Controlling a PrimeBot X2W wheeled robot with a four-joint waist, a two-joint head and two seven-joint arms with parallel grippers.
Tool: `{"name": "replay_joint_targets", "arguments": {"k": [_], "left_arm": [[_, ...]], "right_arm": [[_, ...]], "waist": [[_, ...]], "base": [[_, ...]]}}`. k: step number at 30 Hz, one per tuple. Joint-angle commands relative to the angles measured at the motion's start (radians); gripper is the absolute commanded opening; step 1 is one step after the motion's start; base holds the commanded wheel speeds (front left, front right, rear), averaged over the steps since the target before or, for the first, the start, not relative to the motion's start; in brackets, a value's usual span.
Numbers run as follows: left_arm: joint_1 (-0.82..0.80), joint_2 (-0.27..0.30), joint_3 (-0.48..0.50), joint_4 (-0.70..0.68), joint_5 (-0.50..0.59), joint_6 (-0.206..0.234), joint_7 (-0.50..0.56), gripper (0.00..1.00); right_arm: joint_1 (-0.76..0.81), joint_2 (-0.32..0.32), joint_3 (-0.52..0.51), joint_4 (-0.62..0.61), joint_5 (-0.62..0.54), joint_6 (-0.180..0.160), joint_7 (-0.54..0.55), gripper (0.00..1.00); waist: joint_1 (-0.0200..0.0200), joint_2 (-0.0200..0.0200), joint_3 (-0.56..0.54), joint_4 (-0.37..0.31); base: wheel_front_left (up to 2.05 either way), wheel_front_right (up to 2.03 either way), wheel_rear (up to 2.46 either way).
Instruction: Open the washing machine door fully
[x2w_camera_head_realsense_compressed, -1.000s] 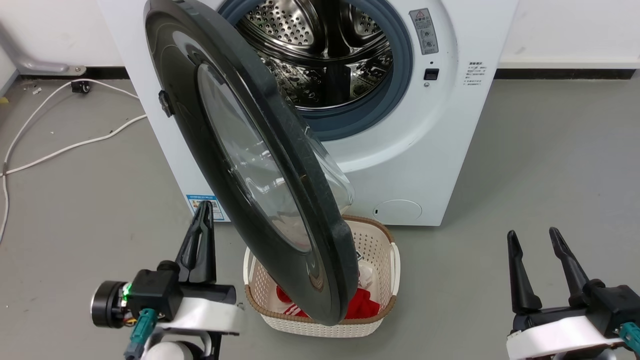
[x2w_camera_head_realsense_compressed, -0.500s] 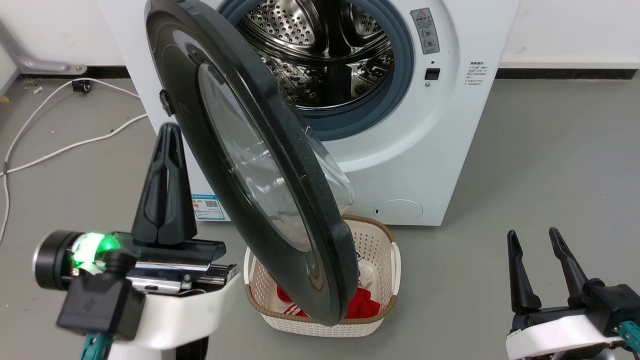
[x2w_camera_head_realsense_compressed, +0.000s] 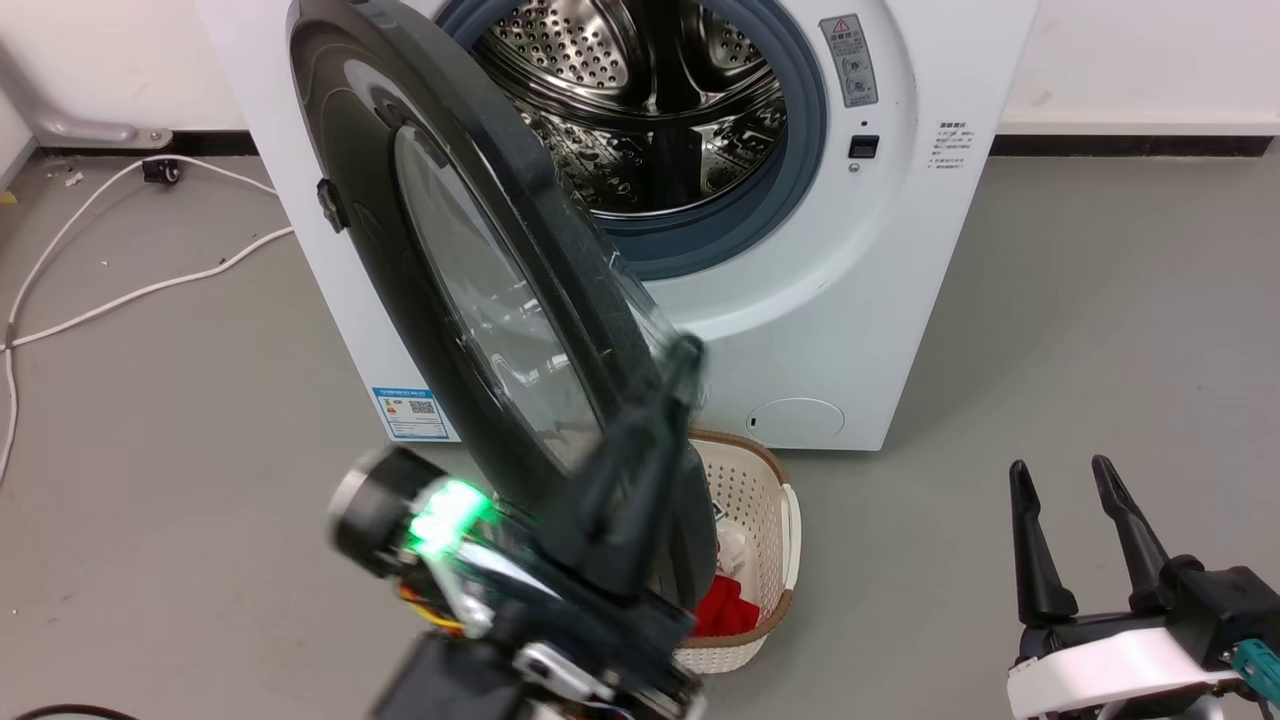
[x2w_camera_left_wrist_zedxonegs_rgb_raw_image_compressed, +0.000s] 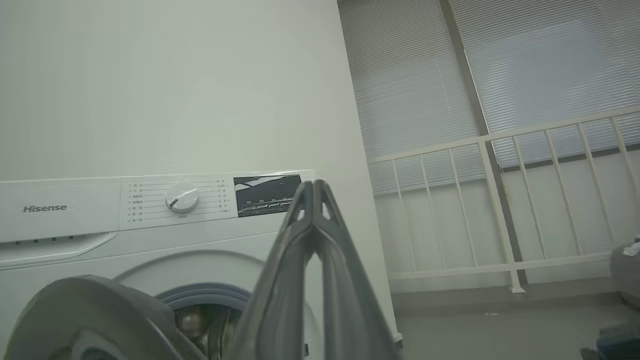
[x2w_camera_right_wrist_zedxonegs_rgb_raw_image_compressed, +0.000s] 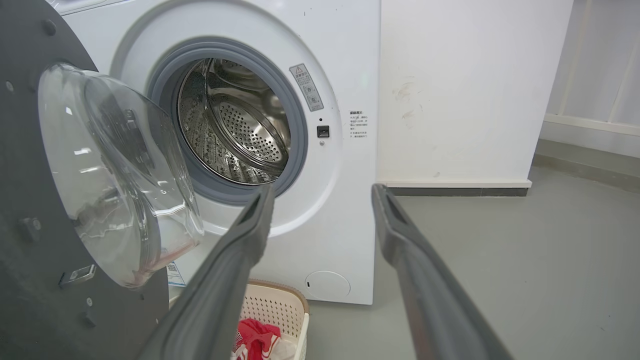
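At the near centre of the head view, the left gripper (x2w_camera_head_realsense_compressed: 683, 362) is motion-blurred, with a green light lit on its wrist. Its two dark fingers are pressed together and slant up and to the right across the near rim of the washing machine door (x2w_camera_head_realsense_compressed: 450, 270). In the left wrist view the left gripper (x2w_camera_left_wrist_zedxonegs_rgb_raw_image_compressed: 313, 188) has its fingertips meeting with nothing between them. The blur leaves it unclear whether the fingers touch the rim. At near right, the right gripper (x2w_camera_head_realsense_compressed: 1060, 470) sits low over the grey floor (x2w_camera_head_realsense_compressed: 1100, 300), well apart from the door. Its fingers are spread and point away from the robot, and they grip nothing. The right wrist view confirms this: the right gripper (x2w_camera_right_wrist_zedxonegs_rgb_raw_image_compressed: 324, 192) has a wide gap between its tips. The door is hinged at the left and stands swung out toward the near side, almost edge-on to the head camera. Its clear glass bowl (x2w_camera_right_wrist_zedxonegs_rgb_raw_image_compressed: 100, 165) faces right. The door's lower edge hangs above a cream perforated basket (x2w_camera_head_realsense_compressed: 755, 490) on the floor, just in front of the washing machine (x2w_camera_head_realsense_compressed: 820, 300). A red garment (x2w_camera_head_realsense_compressed: 725, 605) lies in the basket. Behind the door, the steel drum (x2w_camera_head_realsense_compressed: 650, 90) and the grey-blue rubber ring (x2w_camera_head_realsense_compressed: 790, 190) are exposed. A blue label (x2w_camera_head_realsense_compressed: 410, 413) sits at the machine's lower left corner. A white cable (x2w_camera_head_realsense_compressed: 120, 290) trails on the floor at far left.
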Motion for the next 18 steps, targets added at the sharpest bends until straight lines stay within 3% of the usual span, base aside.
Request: {"name": "replay_joint_targets", "arguments": {"k": [1,9,18], "left_arm": [[0.018,0.002,-0.007,0.013,-0.004,-0.002,-0.002,0.0],[0.129,0.032,-0.116,0.312,-0.038,-0.026,-0.001,0.0],[0.089,0.029,-0.166,0.531,-0.059,-0.026,0.005,0.0]], "right_arm": [[-0.007,0.003,0.001,0.002,0.006,0.0,-0.001,1.0],[0.001,0.003,0.008,0.011,0.016,0.0,0.0,1.0],[-0.001,0.003,0.016,0.014,0.026,0.0,0.004,1.0]], "waist": [[0.0,0.0,0.0,0.0],[0.0,0.0,-0.004,-0.006],[0.0,0.0,0.005,0.0]], "base": [[0.0,0.0,0.0],[0.0,0.0,0.0],[0.0,0.0,0.0]]}}
